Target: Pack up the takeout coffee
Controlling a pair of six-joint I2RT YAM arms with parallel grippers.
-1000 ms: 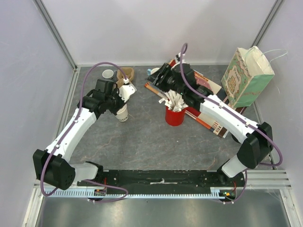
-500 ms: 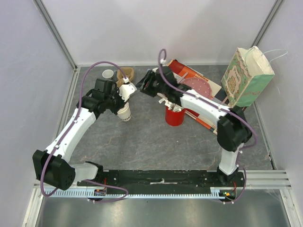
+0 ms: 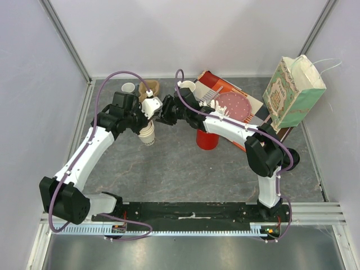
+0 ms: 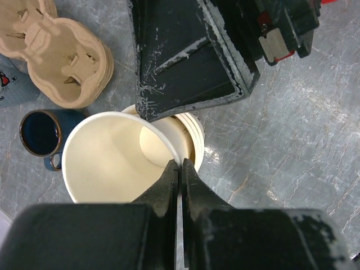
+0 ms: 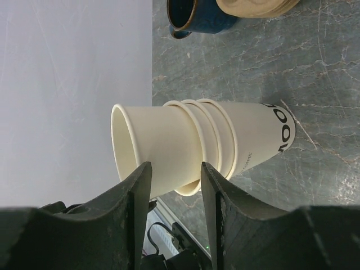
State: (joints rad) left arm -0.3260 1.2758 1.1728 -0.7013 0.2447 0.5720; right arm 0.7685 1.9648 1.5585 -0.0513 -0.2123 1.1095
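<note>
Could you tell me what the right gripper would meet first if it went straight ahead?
Most likely the top paper cup of the nested stack, directly ahead of the right gripper, though depth is unclear.

The left arm (image 3: 84,154) rises from its base at the near left corner and reaches forward and to the right, with its wrist bent downward. The left end effector (image 4: 180,167) has both fingers pressed together, pinching the rim of the top paper cup (image 4: 107,163). The right arm (image 3: 225,125) folds sharply at its elbow on the right side and stretches leftward toward the other arm. The right end effector (image 5: 174,171) sits close beside the left one, its two fingers parted with a clear gap between them
</note>
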